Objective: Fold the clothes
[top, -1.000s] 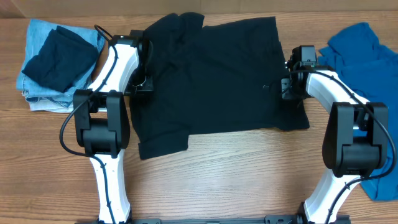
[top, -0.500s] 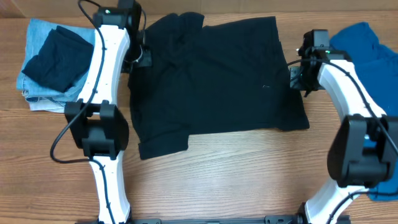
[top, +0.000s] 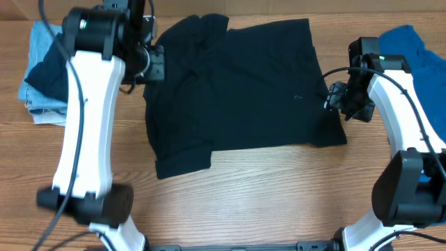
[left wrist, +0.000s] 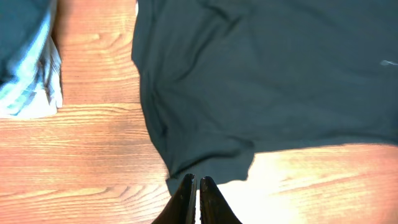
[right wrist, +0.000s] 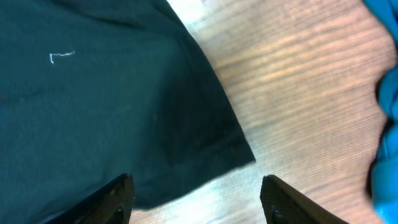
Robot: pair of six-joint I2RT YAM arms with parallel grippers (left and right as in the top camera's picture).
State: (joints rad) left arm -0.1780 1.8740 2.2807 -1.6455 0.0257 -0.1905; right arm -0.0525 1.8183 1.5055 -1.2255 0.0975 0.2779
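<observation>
The black shirt (top: 230,84) lies spread flat across the middle of the table, one sleeve (top: 182,162) pointing to the front left. My left gripper (top: 153,64) hangs high over the shirt's left edge. In the left wrist view it (left wrist: 196,183) is shut on nothing, and the shirt (left wrist: 267,74) lies well below it. My right gripper (top: 334,97) is by the shirt's right edge. It (right wrist: 196,186) stands open above the shirt's corner (right wrist: 93,112) and holds nothing. The bright blue garment (top: 411,56) lies at the far right, partly under the right arm.
A pile of pale blue denim (top: 38,97) with a dark navy folded piece (top: 49,66) on top sits at the far left, partly hidden by the raised left arm. The denim's edge (left wrist: 34,87) also shows in the left wrist view. Bare wooden tabletop (top: 265,195) runs along the front.
The left arm has lifted from the shirt's left edge, its gripper still shut. The right gripper has opened, let go of the shirt's right edge and drawn back to the right.
</observation>
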